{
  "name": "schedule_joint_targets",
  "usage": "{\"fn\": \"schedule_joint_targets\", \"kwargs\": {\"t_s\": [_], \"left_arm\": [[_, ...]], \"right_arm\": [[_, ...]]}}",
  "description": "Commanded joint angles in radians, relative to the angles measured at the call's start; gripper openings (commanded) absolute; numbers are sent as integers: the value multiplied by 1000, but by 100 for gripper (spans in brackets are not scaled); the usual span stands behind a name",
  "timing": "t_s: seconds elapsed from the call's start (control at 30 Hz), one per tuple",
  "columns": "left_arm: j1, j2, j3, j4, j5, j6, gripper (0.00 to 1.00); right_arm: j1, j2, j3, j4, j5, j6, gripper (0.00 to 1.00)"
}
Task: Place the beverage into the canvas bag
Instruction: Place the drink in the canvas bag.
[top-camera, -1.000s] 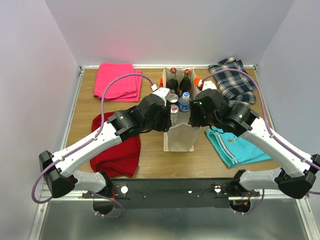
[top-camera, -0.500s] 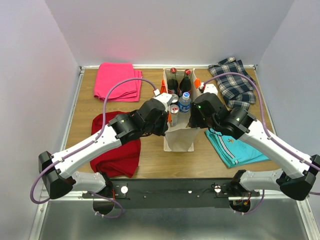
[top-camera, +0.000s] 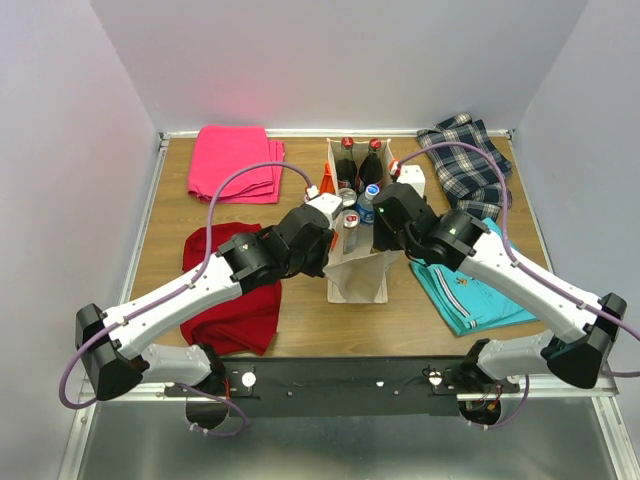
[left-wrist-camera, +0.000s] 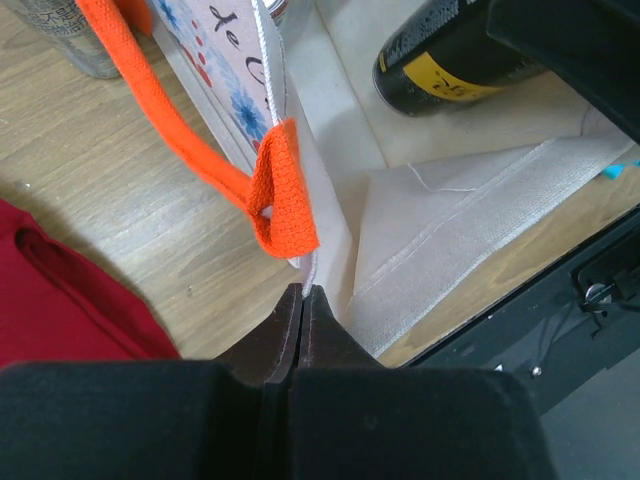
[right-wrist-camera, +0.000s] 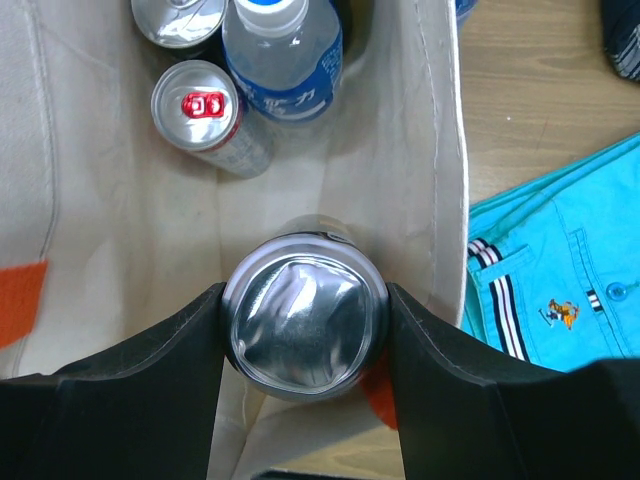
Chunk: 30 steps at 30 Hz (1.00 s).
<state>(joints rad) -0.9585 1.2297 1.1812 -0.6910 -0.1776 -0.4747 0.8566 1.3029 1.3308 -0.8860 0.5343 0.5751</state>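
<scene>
The cream canvas bag (top-camera: 362, 278) with orange straps (left-wrist-camera: 270, 190) stands mid-table. My left gripper (left-wrist-camera: 302, 290) is shut on the bag's left rim just below a strap end and holds the mouth open; it also shows in the top view (top-camera: 330, 245). My right gripper (right-wrist-camera: 305, 325) is shut on a dark can (right-wrist-camera: 305, 320) with a yellow label (left-wrist-camera: 450, 60). It holds the can inside the bag's mouth near the right wall (right-wrist-camera: 440, 180). In the top view the right gripper (top-camera: 378, 230) sits over the opening and hides the can.
In the bag are a silver can with a red tab (right-wrist-camera: 200, 110), a water bottle (right-wrist-camera: 280, 55) and two cola bottles (top-camera: 358, 160). Around it lie a pink cloth (top-camera: 235, 160), a red cloth (top-camera: 235, 295), a plaid cloth (top-camera: 465, 160) and a teal shirt (right-wrist-camera: 570, 280).
My right gripper has moved left and down into the bag's mouth with the can. My left gripper has closed on the rim, and the bag's front has sagged and tilted.
</scene>
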Motion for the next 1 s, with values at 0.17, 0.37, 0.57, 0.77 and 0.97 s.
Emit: {"fn": "schedule_joint_targets", "kwargs": {"t_s": [0.17, 0.37, 0.57, 0.77, 0.97], "left_arm": [[1, -10, -28, -147, -76, 39, 0], [0, -12, -23, -150, -89, 41, 0], [0, -7, -19, -153, -92, 44, 0], [0, -4, -14, -157, -100, 42, 0], [0, -4, -11, -157, -111, 39, 0]], "right_arm": [[-60, 62, 33, 189, 119, -50, 1], [-116, 84, 41, 263, 84, -104, 1], [-134, 121, 61, 312, 49, -149, 1], [-136, 154, 54, 334, 21, -164, 1], [-136, 174, 47, 343, -8, -172, 1]]}}
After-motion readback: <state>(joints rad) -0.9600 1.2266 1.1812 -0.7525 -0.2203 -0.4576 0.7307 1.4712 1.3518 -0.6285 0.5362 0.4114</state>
